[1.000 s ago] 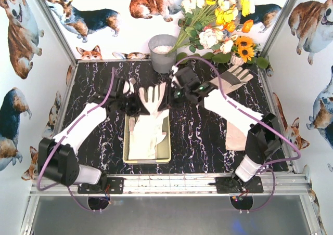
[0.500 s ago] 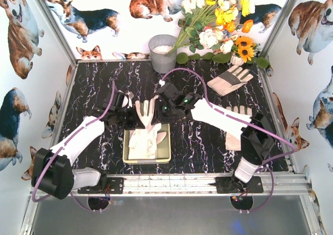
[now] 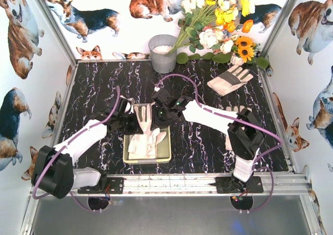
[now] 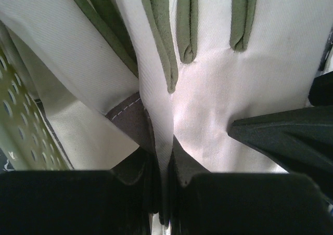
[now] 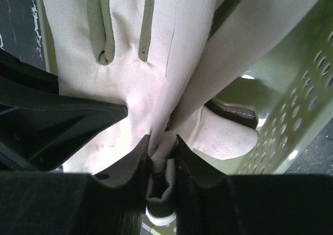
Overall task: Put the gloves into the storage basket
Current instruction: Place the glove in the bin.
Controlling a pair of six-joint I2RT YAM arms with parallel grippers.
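Observation:
A cream-white glove (image 3: 143,117) hangs stretched between my two grippers, over the far end of the pale yellow-green storage basket (image 3: 167,151). My left gripper (image 3: 133,121) is shut on one edge of it (image 4: 165,159). My right gripper (image 3: 157,115) is shut on the bunched cuff at the other edge (image 5: 163,159). Another glove (image 3: 139,145) lies crumpled inside the basket, and the right wrist view shows it below the held one (image 5: 223,133). A striped-back glove (image 3: 231,79) lies at the back right. A further glove (image 3: 229,140) lies partly under my right arm.
A grey metal bucket (image 3: 163,53) stands at the back centre, with a bunch of flowers (image 3: 218,22) to its right. The basket's perforated wall (image 5: 294,115) is close beside my right gripper. Corgi-printed walls enclose the black marbled table (image 3: 88,89).
Both grippers have carried the held glove toward the near edge and lower, from beyond the basket to over its far end. Both grips are unchanged.

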